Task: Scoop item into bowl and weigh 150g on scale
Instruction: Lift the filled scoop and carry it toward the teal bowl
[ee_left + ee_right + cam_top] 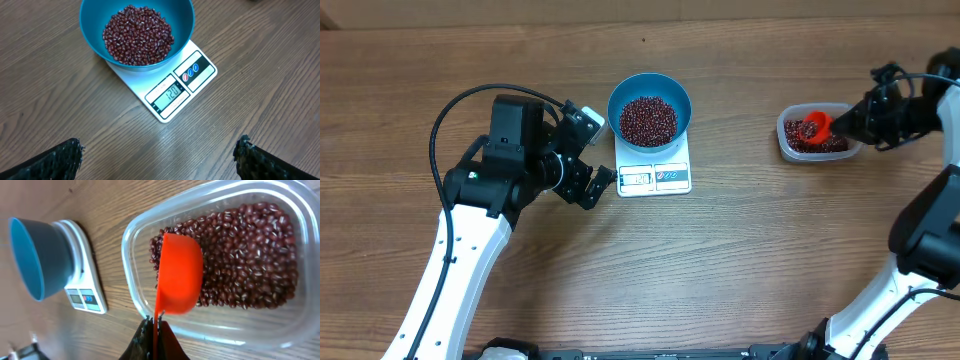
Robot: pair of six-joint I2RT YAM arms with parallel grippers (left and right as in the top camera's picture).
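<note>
The blue bowl [649,110] [136,31] [36,255] stands on the white scale [656,177] [176,88] [86,296] and holds a heap of dark red-brown beans [649,120] [138,35]. More beans [240,260] [815,140] fill a clear tub [215,325] [790,148] at the right. My right gripper [155,322] [842,124] is shut on the handle of a red scoop [179,275] [813,126], whose cup is down in the tub. My left gripper [159,150] [588,185] hangs open over bare wood just left of the scale, with nothing between its fingers.
The scale's display [167,94] faces the table's front. The wooden table [720,270] runs wide around everything. Both white arms reach in from the front corners.
</note>
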